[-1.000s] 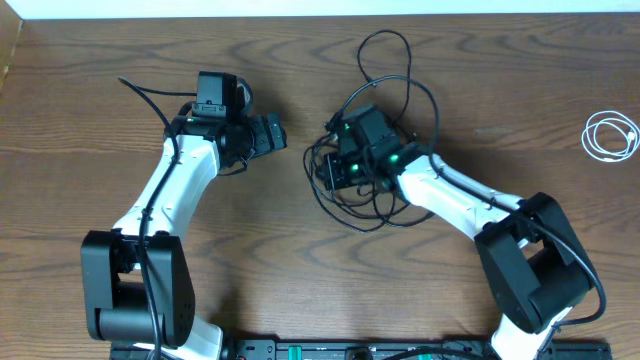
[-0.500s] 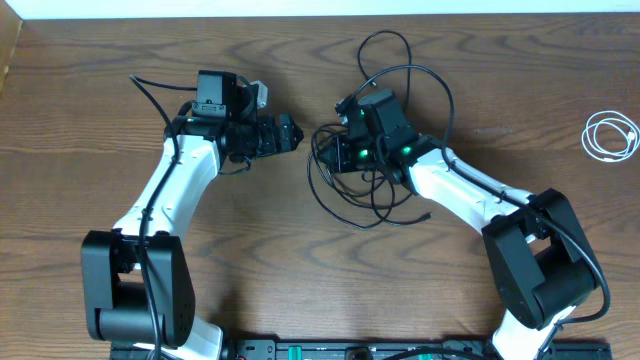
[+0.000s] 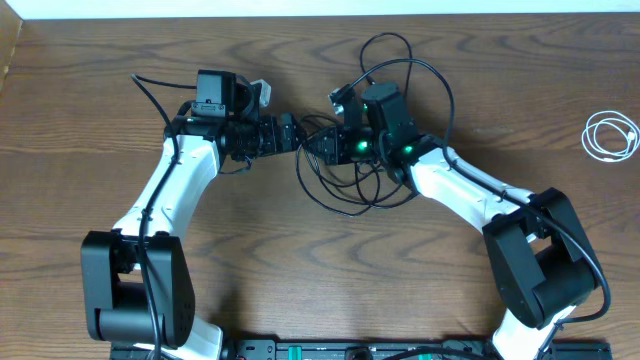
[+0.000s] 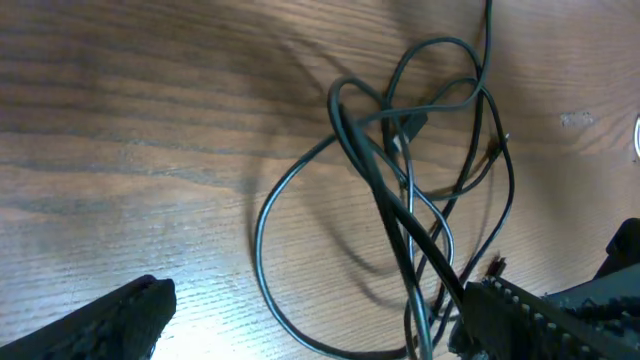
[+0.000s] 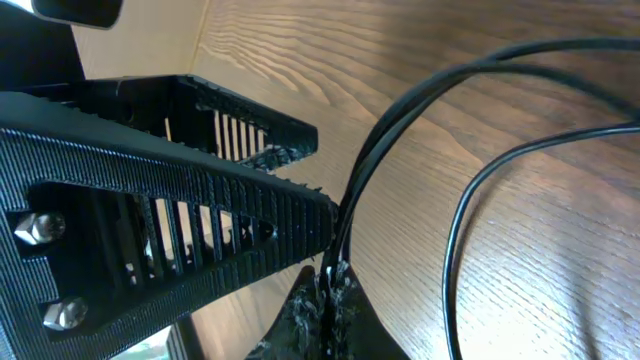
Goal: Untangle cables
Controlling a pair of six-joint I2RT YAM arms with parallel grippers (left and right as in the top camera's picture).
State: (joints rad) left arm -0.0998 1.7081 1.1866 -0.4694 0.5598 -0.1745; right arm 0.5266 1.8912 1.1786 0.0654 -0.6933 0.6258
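Cables (image 4: 388,200) form a thin, black, looping tangle.

My left arm (image 3: 170,185) reaches inward, the left fingers (image 4: 110,320) spread wide apart. My right arm (image 3: 460,185) bends toward it, the right fingers (image 5: 200,230) pinched tight on the cables (image 4: 385,190), tips close to the left fingers.

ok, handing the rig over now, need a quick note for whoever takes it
Left tool: open, empty, at the heap's left edge.
Right tool: shut on two strands of the black cords.
Black cords: one knotted heap, loops crossing, around the right tool. White cord: coiled alone at the far right, apart from it.
Done: white cord separate. Left: black cords all tangled; probably take a loop with the left tool and pull apart.
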